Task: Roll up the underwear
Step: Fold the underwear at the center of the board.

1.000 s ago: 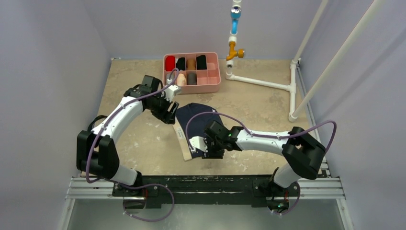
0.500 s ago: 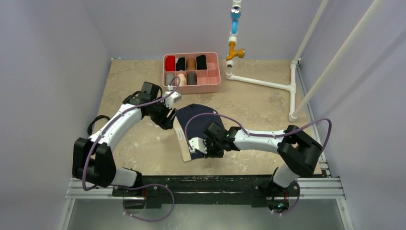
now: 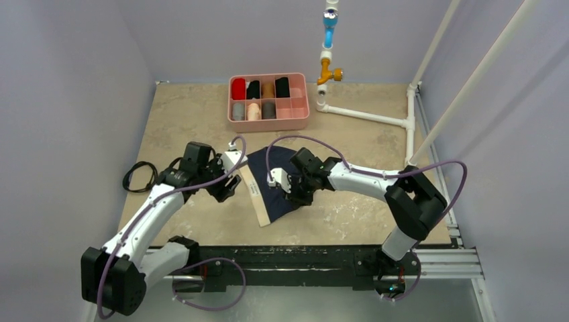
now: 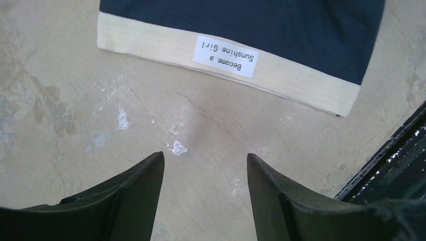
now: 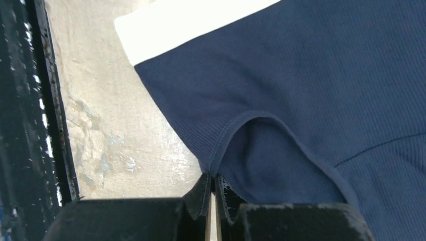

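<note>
The underwear [image 3: 278, 194] is navy with a cream band [image 3: 253, 194] and lies flat near the table's front middle. In the left wrist view the band carries a white label [image 4: 224, 55] below the navy cloth [image 4: 241, 20]. My left gripper [image 3: 230, 190] is open and empty just left of the band, over bare table [image 4: 203, 158]. My right gripper [image 3: 294, 193] is shut on the underwear's right hem, at a leg-opening edge [image 5: 213, 175]; the navy cloth [image 5: 311, 75] spreads ahead of it.
A pink tray [image 3: 302, 121] with several fabric rolls stands at the back. A white pipe frame [image 3: 362, 115] stands at the back right. A black cable [image 3: 137, 176] lies at the left. The black rail [image 3: 288, 258] runs along the front edge, also seen beside the underwear [image 5: 30, 100].
My left arm has swung from the underwear's far-left corner toward the front to its left side. My right gripper has moved away from the front edge, pulling the hem with it.
</note>
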Available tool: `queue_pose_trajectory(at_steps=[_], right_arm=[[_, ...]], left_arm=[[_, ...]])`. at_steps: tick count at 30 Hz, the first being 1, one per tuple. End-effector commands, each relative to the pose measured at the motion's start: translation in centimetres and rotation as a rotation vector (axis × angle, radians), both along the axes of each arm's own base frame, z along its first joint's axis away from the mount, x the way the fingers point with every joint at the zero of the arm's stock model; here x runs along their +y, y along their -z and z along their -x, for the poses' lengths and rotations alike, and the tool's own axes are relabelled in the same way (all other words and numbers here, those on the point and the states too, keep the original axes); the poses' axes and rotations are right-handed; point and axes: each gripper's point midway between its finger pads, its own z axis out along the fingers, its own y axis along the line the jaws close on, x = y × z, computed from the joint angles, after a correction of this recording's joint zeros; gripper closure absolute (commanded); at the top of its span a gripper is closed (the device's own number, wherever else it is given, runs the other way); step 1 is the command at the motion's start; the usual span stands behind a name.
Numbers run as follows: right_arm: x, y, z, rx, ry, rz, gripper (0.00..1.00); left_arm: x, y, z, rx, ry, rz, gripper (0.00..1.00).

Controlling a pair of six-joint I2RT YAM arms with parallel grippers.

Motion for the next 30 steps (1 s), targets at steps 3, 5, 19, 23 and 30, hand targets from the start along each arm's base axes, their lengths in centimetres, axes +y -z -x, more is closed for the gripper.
queue_pose_trajectory(at_steps=[3, 5, 19, 23, 30], right_arm=[[2.3, -2.2, -0.6, 0.186, 0.018, -0.113, 1.00], [2.5, -2.4, -1.1, 0.227, 0.024, -0.126, 1.00], [1.4, -2.3, -2.8, 0.375, 0.075, -0.173, 1.00], [1.3, -2.3, -3.1, 0.383, 0.083, -0.180, 1.00], [1.3, -2.2, -3.3, 0.398, 0.092, -0.186, 1.00]], left_arm=[[-3.3, -0.6, 1.5, -0.178, 0.234, -0.013, 0.40], [-4.5, -0.2, 2.3, -0.195, 0.293, -0.028, 0.40], [-11.4, 2.6, 7.0, -0.126, 0.610, -0.151, 0.46], [-12.6, 3.3, 7.2, -0.117, 0.633, -0.182, 0.48], [-14.2, 4.4, 7.6, -0.129, 0.647, -0.224, 0.44]])
